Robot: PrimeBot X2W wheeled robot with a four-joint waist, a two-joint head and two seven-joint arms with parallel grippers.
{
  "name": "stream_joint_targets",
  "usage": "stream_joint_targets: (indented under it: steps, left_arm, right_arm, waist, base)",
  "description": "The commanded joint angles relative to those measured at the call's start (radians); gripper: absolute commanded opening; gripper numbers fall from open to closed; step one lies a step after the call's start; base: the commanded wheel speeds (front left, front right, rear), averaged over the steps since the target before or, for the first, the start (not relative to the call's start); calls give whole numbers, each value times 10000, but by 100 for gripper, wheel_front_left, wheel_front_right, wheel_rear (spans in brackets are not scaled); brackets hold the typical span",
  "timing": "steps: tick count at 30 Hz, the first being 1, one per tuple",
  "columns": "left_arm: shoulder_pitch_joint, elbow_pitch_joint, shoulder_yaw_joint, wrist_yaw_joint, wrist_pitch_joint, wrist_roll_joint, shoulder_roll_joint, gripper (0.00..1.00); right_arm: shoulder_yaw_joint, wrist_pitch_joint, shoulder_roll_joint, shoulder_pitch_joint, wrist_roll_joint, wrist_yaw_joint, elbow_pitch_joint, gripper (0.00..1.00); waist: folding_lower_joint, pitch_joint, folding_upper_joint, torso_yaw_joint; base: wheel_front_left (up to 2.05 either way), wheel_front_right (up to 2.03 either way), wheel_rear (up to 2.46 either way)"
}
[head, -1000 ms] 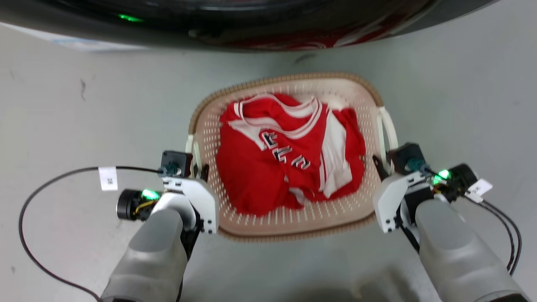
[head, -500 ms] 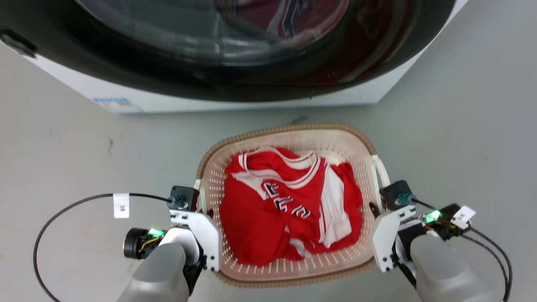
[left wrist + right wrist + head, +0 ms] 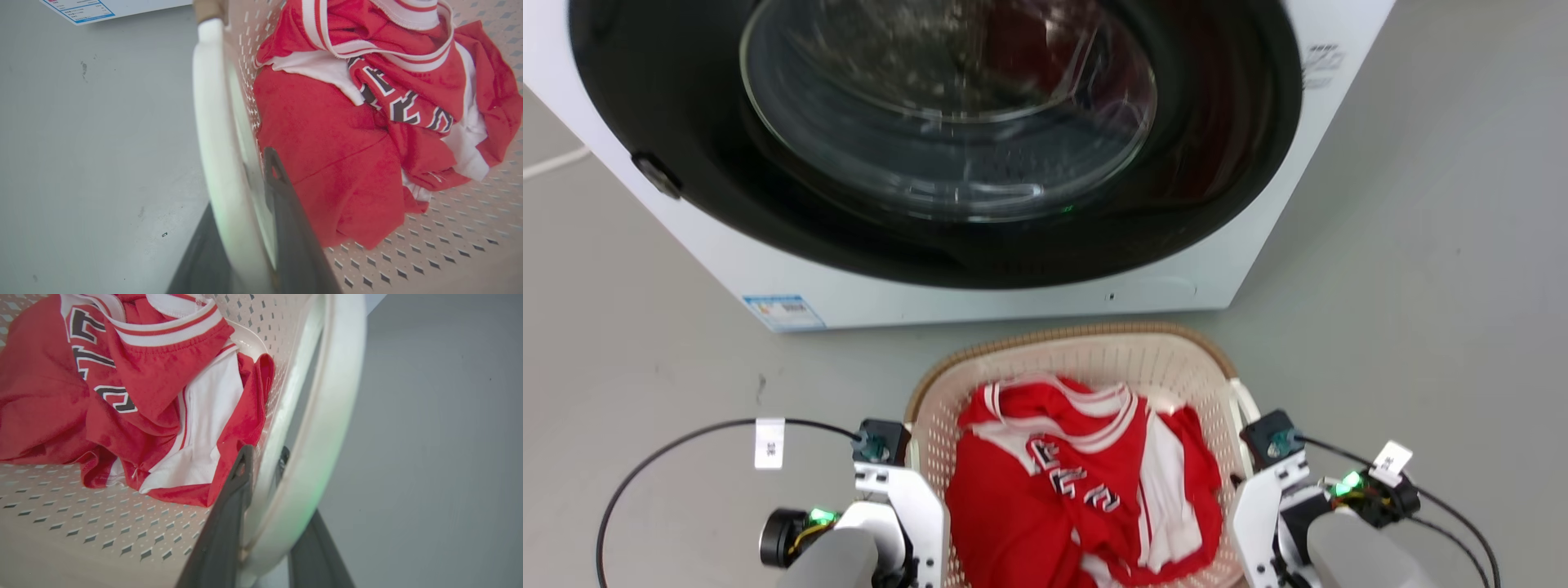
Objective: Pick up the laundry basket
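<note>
As wrist views reveal, fingers pinch handles of the laundry basket.

White washing machine with dark glass door, crumpled red-and-white jersey, grey floor

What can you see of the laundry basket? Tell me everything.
The laundry basket is cream perforated plastic, rounded-rectangular, with a brown woven-look rim and white side handles. It is upright before the washing machine, holding a crumpled red and white jersey. The left claw clamps its left side at the handle, the right claw its right side likewise.
</note>
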Motion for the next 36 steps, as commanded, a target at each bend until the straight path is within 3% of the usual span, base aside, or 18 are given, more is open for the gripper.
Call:
stream_joint_targets:
  steps: [1,15,36]
  left_arm:
    - [106,-151,-145,-96,60,-51,-91,0]
    - [1065,-451,-1254,-96,1213,-1327,275,0]
    - [1497,-797,-2547,-97,2320,-2855,686,0]
  right_arm:
    - [203,40,119,195,49,56,-79,0]
    - [1673,1087,120,1141,1491,56,-202,0]
    - [3363,2288,113,1292,3243,56,-136,0]
  waist:
    - [2,-404,0,-71]
    - [2,-2117,0,-222]
    - [2,-3002,0,-294]
  base:
    - [0,0,0]
    - [0,0,0]
    - [0,0,0]
